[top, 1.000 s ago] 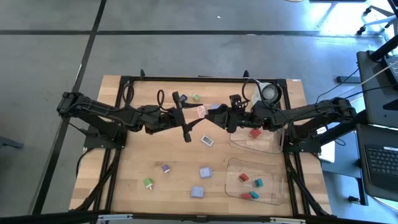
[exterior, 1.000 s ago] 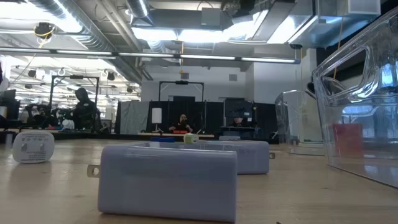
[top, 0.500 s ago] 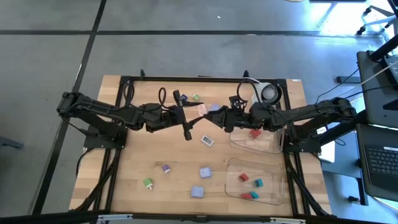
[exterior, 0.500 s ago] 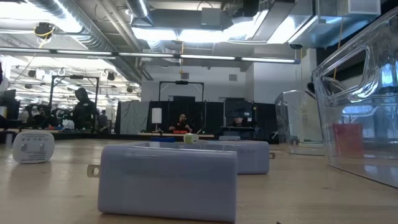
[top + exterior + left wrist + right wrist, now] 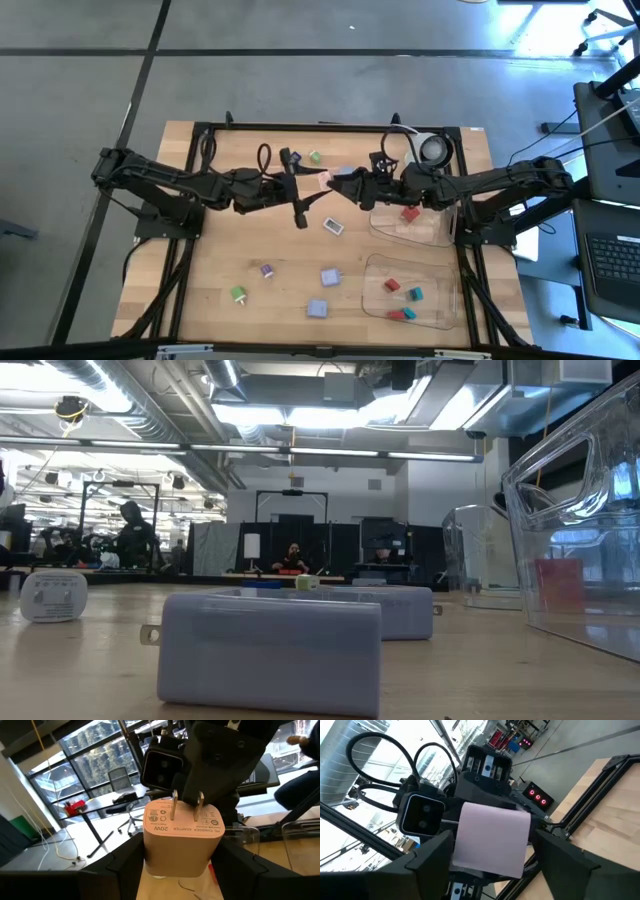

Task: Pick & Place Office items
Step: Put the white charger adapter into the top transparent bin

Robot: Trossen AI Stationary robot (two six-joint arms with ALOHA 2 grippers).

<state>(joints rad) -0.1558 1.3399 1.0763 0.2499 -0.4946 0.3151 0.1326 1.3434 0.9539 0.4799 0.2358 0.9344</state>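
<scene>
My left gripper (image 5: 318, 180) clenches the pink charger (image 5: 181, 836) above the table (image 5: 200, 270); my right gripper (image 5: 338, 182) flanks it, grip unclear.

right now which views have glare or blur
Low view: ceiling lights glare, the near lavender charger looks soft. Left wrist view: bright windows behind, the pink charger sharp enough to read its label. High view: blown-out patch on the floor, top right.

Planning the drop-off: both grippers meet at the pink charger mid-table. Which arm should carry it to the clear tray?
Right. The right gripper is at the pink charger, and the clear tray lies beside that arm.
</scene>
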